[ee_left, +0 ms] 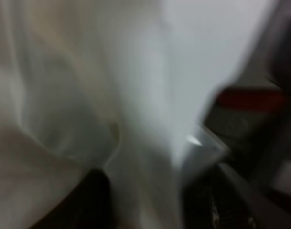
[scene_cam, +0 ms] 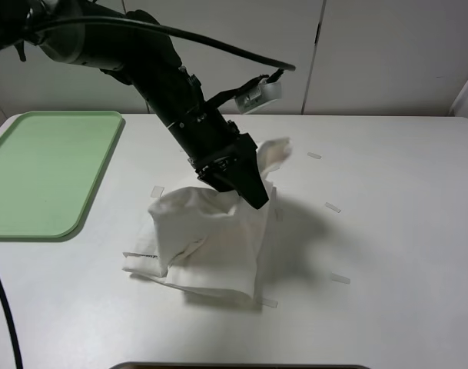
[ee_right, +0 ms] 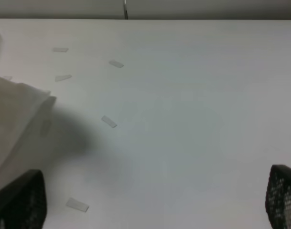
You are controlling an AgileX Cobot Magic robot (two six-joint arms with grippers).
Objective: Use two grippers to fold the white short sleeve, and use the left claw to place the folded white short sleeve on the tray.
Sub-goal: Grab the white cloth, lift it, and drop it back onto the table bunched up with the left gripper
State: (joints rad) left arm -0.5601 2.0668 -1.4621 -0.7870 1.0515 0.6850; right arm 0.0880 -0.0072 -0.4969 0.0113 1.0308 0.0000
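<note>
1. The shirt [scene_cam: 207,246] is found crumpled in a loose heap about the middle of the worktop [scene_cam: 403,231], slightly toward the near edge. It is not laid flat.
2. The tray [scene_cam: 41,173] is located at the left edge of the worktop, toward the far left corner, well apart from the shirt.
3. The left arm [scene_cam: 164,84] is extended from the far left corner down to the heap. The left pincer [scene_cam: 257,198] is set against the highest fold of the shirt, and cloth is drawn up to its tip.
4. In the blurred left wrist view, cloth is seen between two dark fingers [ee_left: 95,195]. Whether the left pincer is clamped on the shirt or merely parted around it cannot be told.
5. The right pincer [ee_right: 155,195] is held with its jaws spread wide, gripping nothing, above bare worktop beside the shirt. A fold of the shirt is seen near one jaw.
6. Small tape strips [scene_cam: 333,207] are stuck to the worktop around the shirt, mostly on the side toward the right edge.
</note>
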